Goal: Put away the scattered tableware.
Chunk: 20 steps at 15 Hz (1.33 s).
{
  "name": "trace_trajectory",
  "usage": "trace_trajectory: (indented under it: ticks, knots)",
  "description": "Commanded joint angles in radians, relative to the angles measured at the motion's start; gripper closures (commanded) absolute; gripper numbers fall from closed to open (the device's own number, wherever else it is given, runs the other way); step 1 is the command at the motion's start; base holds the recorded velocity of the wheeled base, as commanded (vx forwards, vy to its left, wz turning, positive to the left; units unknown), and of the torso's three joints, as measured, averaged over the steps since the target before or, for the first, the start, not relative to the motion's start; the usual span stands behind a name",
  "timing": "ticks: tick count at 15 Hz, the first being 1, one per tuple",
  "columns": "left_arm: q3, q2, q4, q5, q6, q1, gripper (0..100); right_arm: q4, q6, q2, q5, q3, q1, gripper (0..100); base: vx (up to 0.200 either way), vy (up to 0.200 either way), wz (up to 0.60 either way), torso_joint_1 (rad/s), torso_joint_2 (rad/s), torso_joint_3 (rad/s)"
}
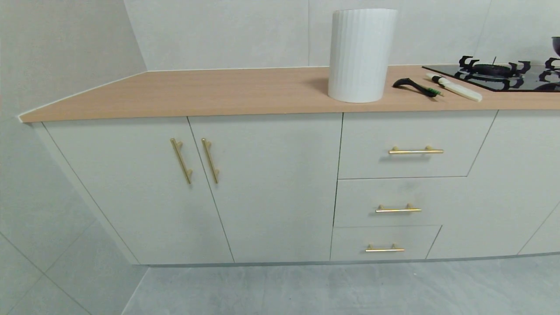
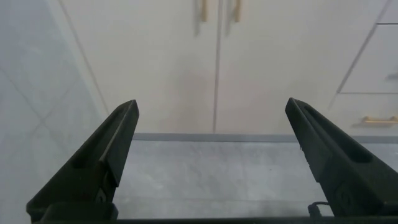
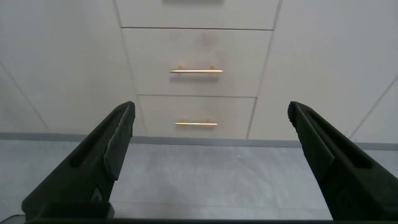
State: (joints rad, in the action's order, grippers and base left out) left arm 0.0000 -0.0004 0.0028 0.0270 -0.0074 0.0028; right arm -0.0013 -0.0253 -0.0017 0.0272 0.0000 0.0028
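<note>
- Head view shows a black utensil (image 1: 415, 86), possibly a peeler, and a white-handled utensil (image 1: 455, 87) lying on the worktop (image 1: 218, 92), between a white ribbed holder (image 1: 362, 54) on the left and the hob (image 1: 494, 76) on the right.
- Both look light, stiff and slim. A mid-handle hold seems safest, since smooth handles may slip.
- Count: two utensils, one holder, three drawers (image 1: 415, 151), two cupboard doors (image 1: 131, 188).
- Left gripper (image 2: 210, 112) and right gripper (image 3: 210, 112) hang low, jaws wide apart, empty.
</note>
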Motion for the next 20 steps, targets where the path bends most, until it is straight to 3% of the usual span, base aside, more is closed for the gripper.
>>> trace_trajectory:
  ticks: [1, 5, 12, 20]
  knots:
    - [0.0, 0.0, 0.0, 0.001, 0.0, 0.0, 0, 0.0, -0.001, 0.002, 0.0, 0.0, 0.0, 0, 0.0, -0.2, 0.0, 0.002, 0.0, 0.002]
    - [0.0, 0.0, 0.0, 0.001, 0.0, 0.0, 0, -0.002, -0.001, 0.002, 0.0, 0.0, 0.0, 0, 0.0, -0.2, 0.0, 0.001, 0.0, 0.001]
    - [0.0, 0.0, 0.0, 0.001, 0.0, 0.0, 0, -0.002, 0.001, 0.002, 0.0, 0.0, 0.0, 0, 0.0, 0.0, 0.0, 0.0, 0.0, 0.0]
    - [0.0, 0.0, 0.0, 0.001, 0.003, 0.0, 0, 0.0, 0.001, 0.002, 0.0, 0.0, 0.0, 0, 0.2, 0.0, 0.0, 0.001, 0.0, 0.004]
